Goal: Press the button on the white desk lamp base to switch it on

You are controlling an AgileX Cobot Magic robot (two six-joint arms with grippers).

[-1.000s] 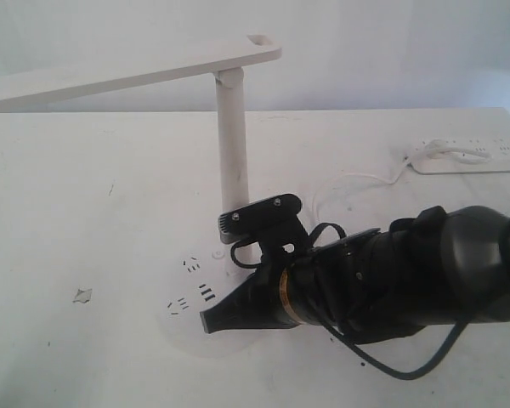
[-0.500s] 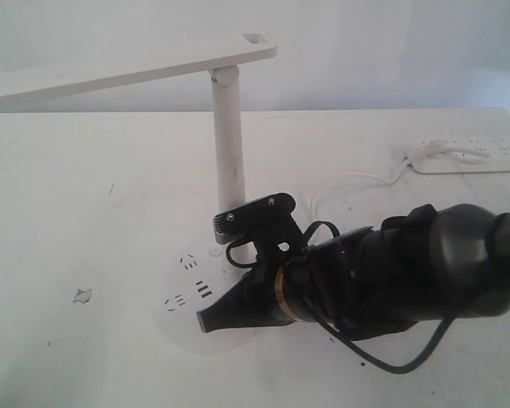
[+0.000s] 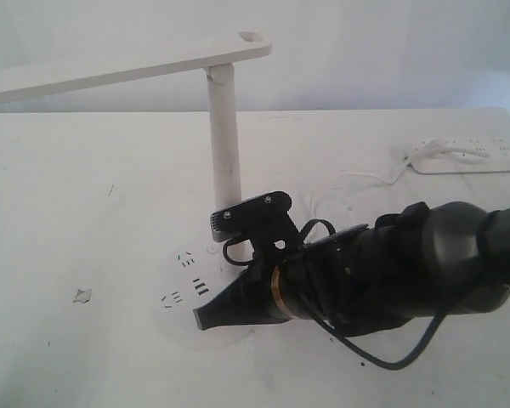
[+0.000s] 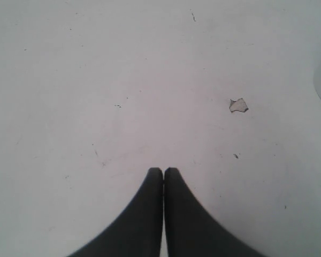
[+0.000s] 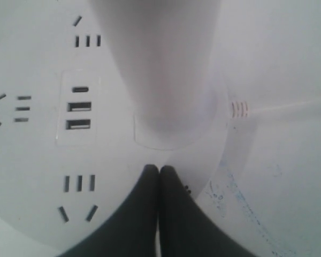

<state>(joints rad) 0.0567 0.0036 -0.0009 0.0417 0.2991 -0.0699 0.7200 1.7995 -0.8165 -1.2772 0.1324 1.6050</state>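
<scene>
The white desk lamp (image 3: 225, 144) stands mid-table, its long flat arm (image 3: 110, 72) reaching left. Its round white desk lamp base (image 3: 180, 321) shows dark socket slots (image 3: 172, 298). My right gripper (image 3: 200, 320) is shut and lies low over the front of the base, tips pointing left. In the right wrist view the shut tips (image 5: 159, 169) rest on the base (image 5: 32, 155) just in front of the post (image 5: 160, 69), beside the USB slots (image 5: 78, 115). A few dark dots (image 5: 188, 189) peek out beside one finger. The button is hidden. My left gripper (image 4: 163, 170) is shut over bare table.
A long white power strip (image 3: 472, 156) lies at the far right, and a white cable (image 3: 365, 178) runs from it toward the lamp. The table has a small chipped spot (image 3: 83, 296), seen in the left wrist view as the chip (image 4: 238, 105). The black right arm (image 3: 408, 272) crosses the front right.
The right gripper has edged left and the lamp, base included, has shifted a little to the left with it. The gripper stays shut.
</scene>
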